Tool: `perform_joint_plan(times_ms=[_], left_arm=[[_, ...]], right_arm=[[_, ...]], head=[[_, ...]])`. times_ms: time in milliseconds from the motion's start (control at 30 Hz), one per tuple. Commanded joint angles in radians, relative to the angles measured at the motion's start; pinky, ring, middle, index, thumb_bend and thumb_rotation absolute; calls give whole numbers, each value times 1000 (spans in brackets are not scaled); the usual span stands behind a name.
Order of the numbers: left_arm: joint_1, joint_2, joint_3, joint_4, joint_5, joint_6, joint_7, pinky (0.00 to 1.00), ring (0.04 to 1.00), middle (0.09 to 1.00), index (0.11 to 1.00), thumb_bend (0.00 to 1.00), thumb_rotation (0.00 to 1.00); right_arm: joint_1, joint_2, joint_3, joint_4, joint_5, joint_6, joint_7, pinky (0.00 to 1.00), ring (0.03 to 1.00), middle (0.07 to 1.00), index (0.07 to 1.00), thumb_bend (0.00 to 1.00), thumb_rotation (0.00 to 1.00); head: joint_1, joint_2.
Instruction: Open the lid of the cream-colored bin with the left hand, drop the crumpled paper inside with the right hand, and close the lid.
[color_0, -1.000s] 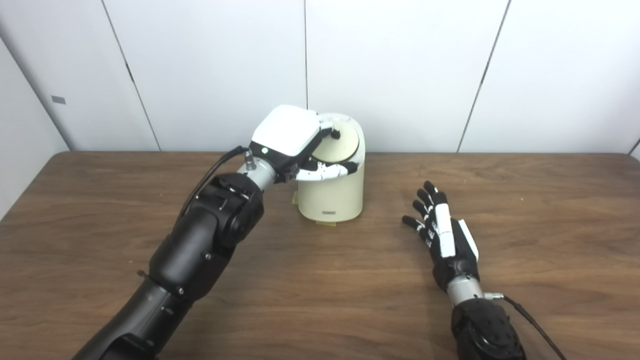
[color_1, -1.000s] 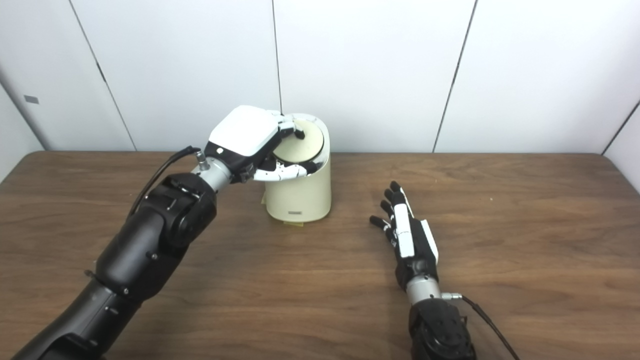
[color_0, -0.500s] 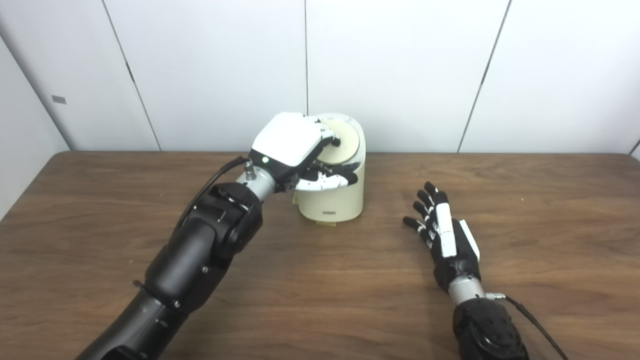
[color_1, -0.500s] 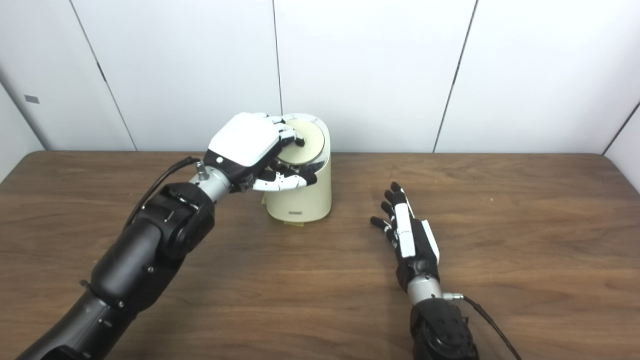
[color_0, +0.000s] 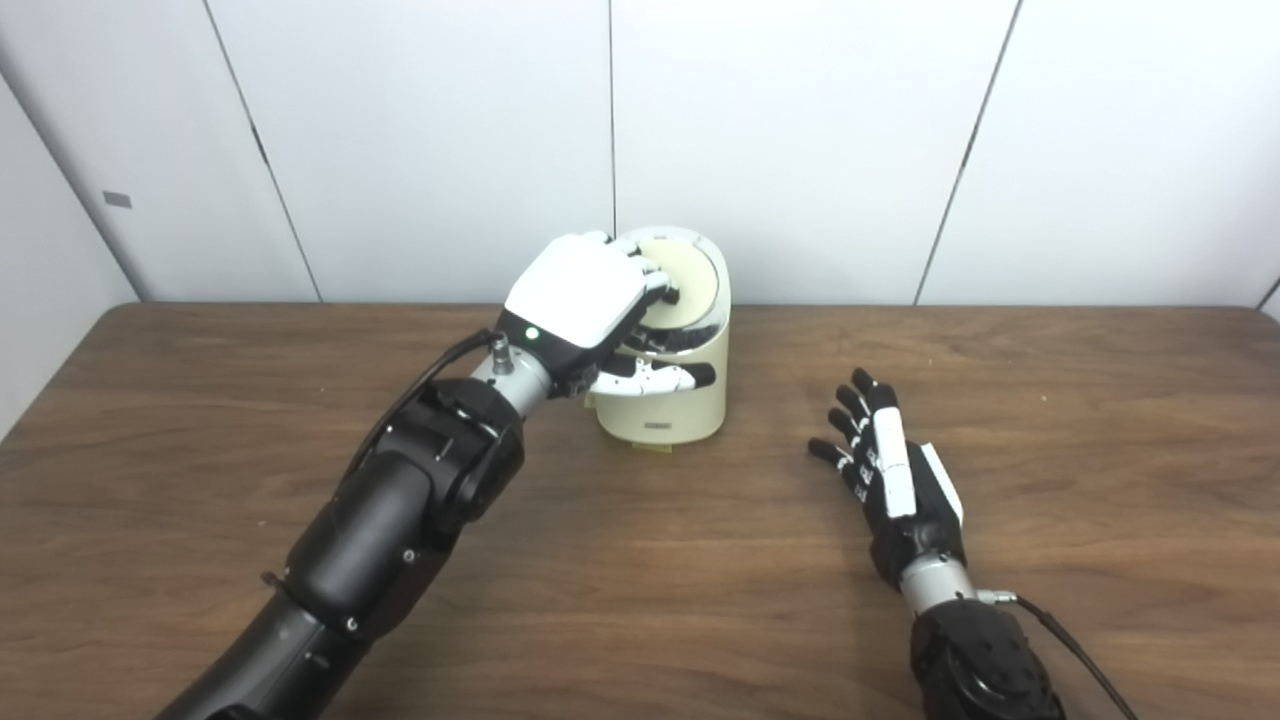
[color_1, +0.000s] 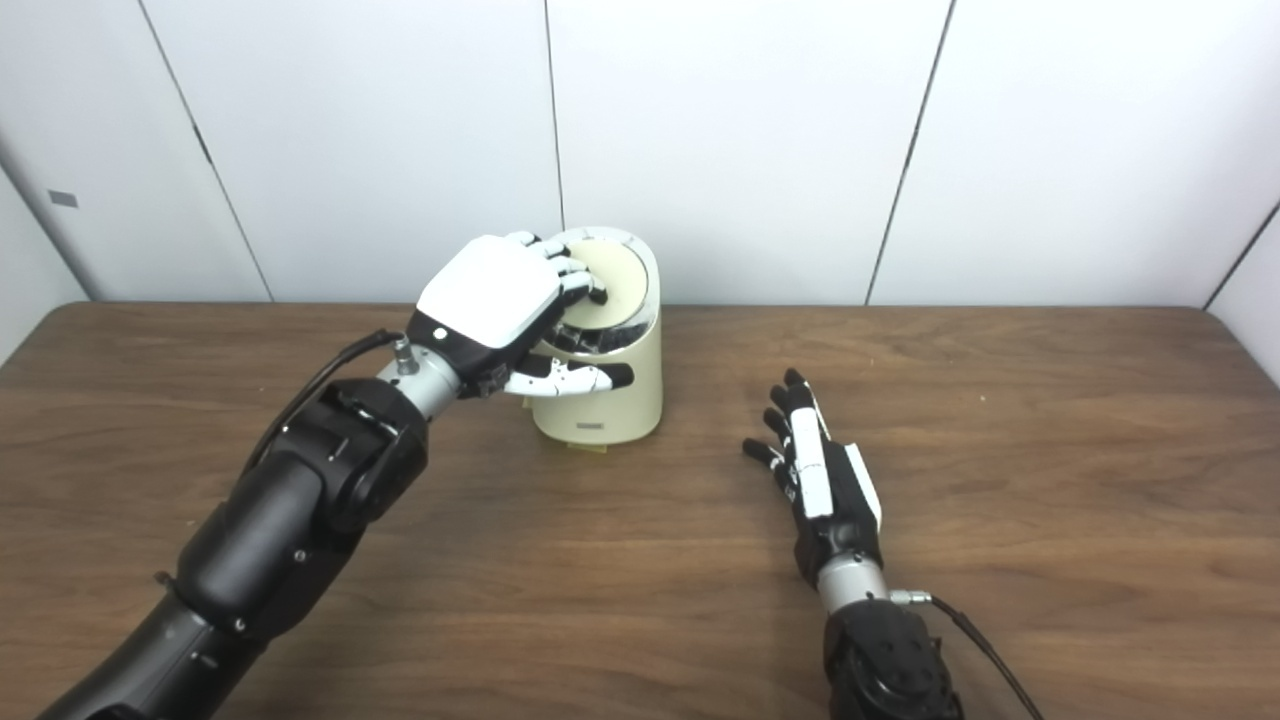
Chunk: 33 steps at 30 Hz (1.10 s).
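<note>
Left hand (color_0: 580, 300): white back shell, small green light, white-and-black fingers (color_0: 655, 377). Right hand (color_0: 895, 480): black, white strips behind fingers. Silver wrists, black cables, glossy black screwed forearms.

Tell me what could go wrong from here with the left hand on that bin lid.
The left hand presses on the lid near one side of the cream bin, so the light bin might tip or slide toward the wall. The lid looks shut, flush in its shiny rim; the fingers could slip off. The right hand lies open, not steadying it.
</note>
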Motion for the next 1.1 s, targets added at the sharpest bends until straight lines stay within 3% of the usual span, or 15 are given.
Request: perform_joint_plan(times_ms=[0,167,667,900,1067], left_arm=[[-22,11,-15,9,31,18,-85,912,887,825,757,628,1000],[-29,-3,-35,28,62,41,-164,917,892,832,773,620,1000],[-29,-1,-20,-26,48,66,-240,936,901,845,796,623,1000],[-36,7,40,-101,-17,85,-267,921,909,870,819,610,1000],[-40,12,96,-157,-76,86,-270,897,918,895,854,591,980]], right_arm=[[-2,-1,8,-24,-7,16,7,869,960,970,998,634,1000],[2,5,5,-34,0,26,1,879,956,962,1000,645,1000],[-6,10,-13,-38,15,39,-4,894,979,970,999,663,1000],[-14,12,-16,-37,22,35,-1,907,983,975,1000,651,1000],[-13,-3,7,-43,-31,34,-9,847,936,951,992,648,1000]], head=[[-5,3],[-7,7],[4,11],[-2,11],[1,5]])
